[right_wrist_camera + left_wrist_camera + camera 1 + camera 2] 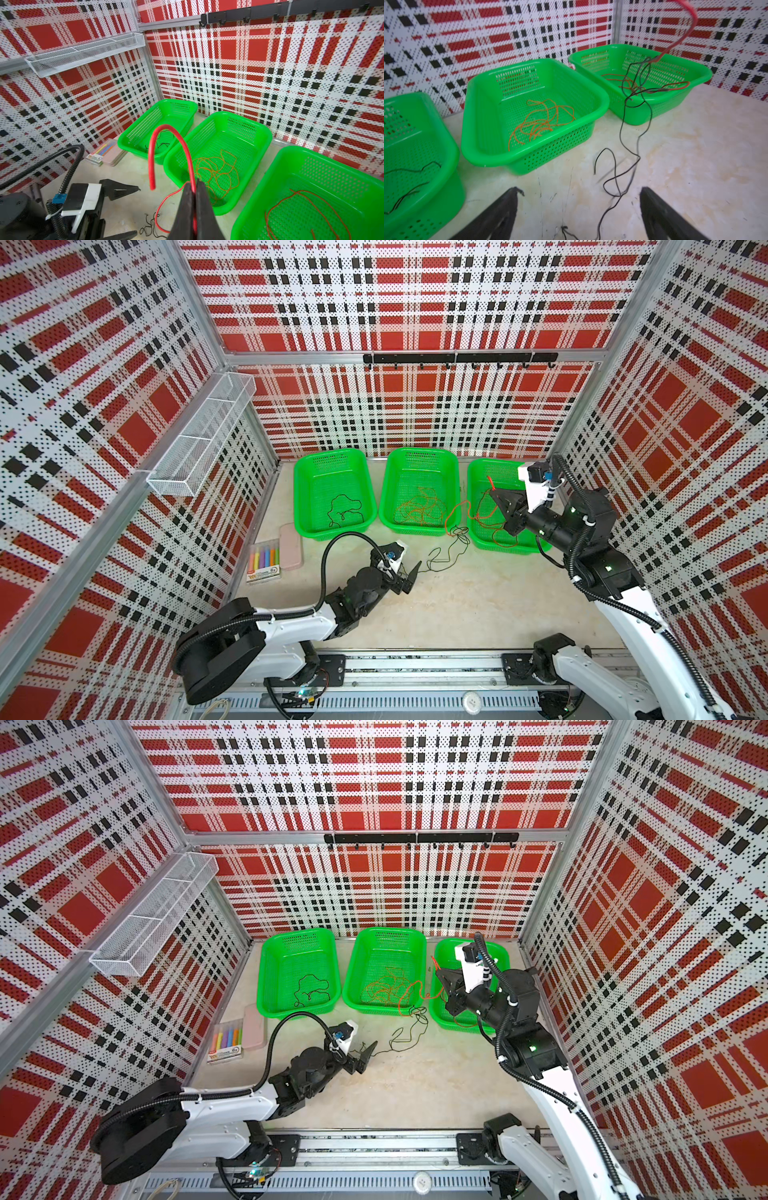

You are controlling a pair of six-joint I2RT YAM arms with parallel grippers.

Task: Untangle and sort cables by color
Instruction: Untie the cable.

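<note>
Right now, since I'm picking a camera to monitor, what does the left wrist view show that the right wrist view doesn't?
Left wrist only: the black cable running long across the table. Right wrist only: the right gripper shut on the red cable, plus the marker pack. Both: the three green baskets, with orange cables in the middle one.

Both top views look steeply down from high; both wrist views face the green baskets (483, 116) closely.

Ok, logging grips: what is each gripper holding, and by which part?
The right gripper pinches the red cable near one end, a short tail arching free. The left gripper is open, holding nothing.
</note>
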